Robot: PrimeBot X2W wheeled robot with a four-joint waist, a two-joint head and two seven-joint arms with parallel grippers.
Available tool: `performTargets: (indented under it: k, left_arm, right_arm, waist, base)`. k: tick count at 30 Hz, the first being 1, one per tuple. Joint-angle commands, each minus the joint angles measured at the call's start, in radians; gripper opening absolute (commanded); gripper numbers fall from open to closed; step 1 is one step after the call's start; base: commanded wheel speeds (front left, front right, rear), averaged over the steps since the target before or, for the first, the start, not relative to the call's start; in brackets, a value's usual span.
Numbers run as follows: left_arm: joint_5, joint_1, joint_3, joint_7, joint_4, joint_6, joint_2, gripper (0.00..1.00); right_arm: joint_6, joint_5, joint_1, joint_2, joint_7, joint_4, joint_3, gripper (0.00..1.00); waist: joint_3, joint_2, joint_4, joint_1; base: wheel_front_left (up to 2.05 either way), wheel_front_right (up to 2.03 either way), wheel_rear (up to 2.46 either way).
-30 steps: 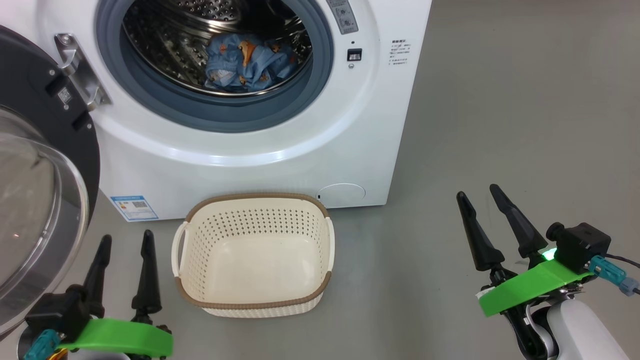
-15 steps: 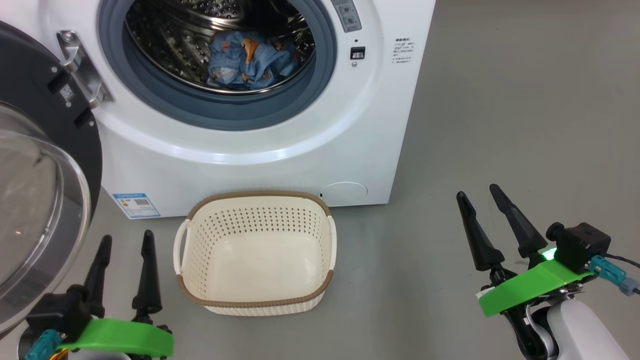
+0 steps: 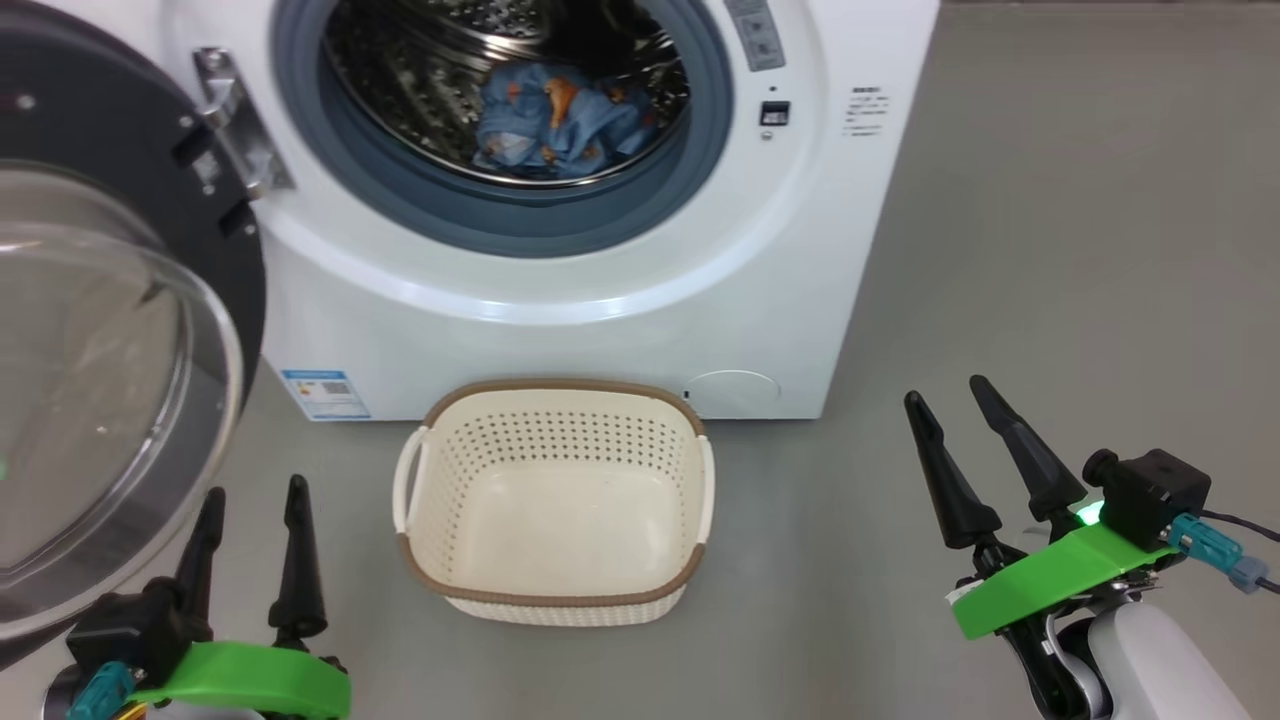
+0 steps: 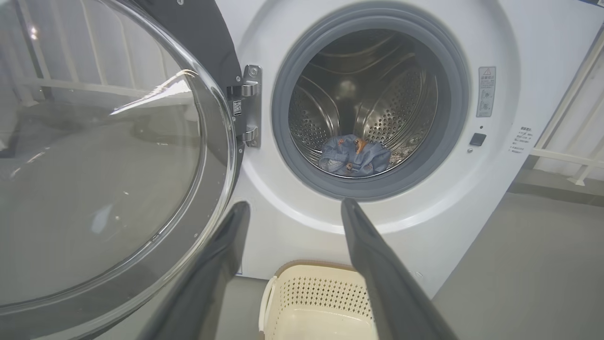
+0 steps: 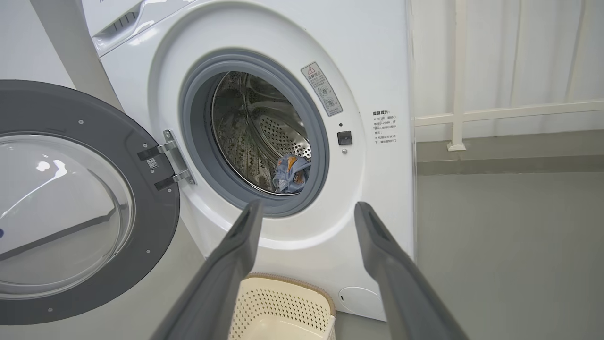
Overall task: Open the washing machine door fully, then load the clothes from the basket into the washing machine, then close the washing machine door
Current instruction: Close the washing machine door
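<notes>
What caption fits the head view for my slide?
Washing machine door open, blue printed clothes in the drum, basket empty on the floor, left gripper and right gripper open.

The washing machine (image 3: 600, 330) has a smooth, glossy white shell, a matt grey-blue rubber gasket (image 3: 540, 225) and a shiny perforated steel drum (image 4: 401, 108), in which the clothes (image 3: 560, 120) lie as soft, crumpled cloth. The washing machine door (image 5: 151, 198) shows a matt dark grey inner face, a clear, reflective domed glass window (image 3: 90, 400) and a bright metal hinge (image 3: 235, 125). The basket (image 3: 550, 598) is smooth cream plastic with perforated walls and a brown woven-look rim, standing on a matt grey floor (image 3: 1050, 250).
</notes>
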Motion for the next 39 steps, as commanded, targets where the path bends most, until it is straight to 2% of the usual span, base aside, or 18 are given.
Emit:
performTargets:
  k: [1,10,22,28,39]
  left_arm:
    - [0.015,-0.017,0.041,-0.006,-0.013,0.009,0.017,1.00]
    - [0.033,-0.004,0.045,-0.006,-0.013,0.027,0.002,1.00]
    - [0.039,0.003,0.057,-0.006,-0.015,0.028,-0.022,1.00]
    - [0.040,0.005,0.065,-0.006,-0.012,0.028,-0.026,1.00]
    - [0.038,0.011,0.068,-0.006,-0.006,0.028,-0.030,1.00]
  right_arm:
    - [0.010,0.002,0.002,-0.011,-0.005,-0.021,0.024,1.00]
    - [0.010,0.011,0.005,-0.017,-0.005,-0.010,0.041,1.00]
    - [0.010,0.017,-0.005,-0.016,-0.005,-0.006,0.054,1.00]
    - [0.010,0.019,-0.011,-0.011,-0.005,-0.001,0.064,1.00]
    - [0.010,0.023,-0.011,-0.013,-0.005,0.004,0.070,1.00]
  waist:
    - [-0.010,0.0000,0.037,0.0000]
    - [-0.029,0.0000,0.158,0.0000]
    - [-0.028,0.0000,0.320,0.0000]
    - [-0.036,0.0000,0.367,0.0000]
    - [-0.051,0.0000,0.409,0.0000]
  base:
    - [0.00,0.00,0.00]
    - [0.00,0.00,0.00]
    - [0.00,0.00,0.00]
    - [0.00,0.00,0.00]
    - [0.00,0.00,0.00]
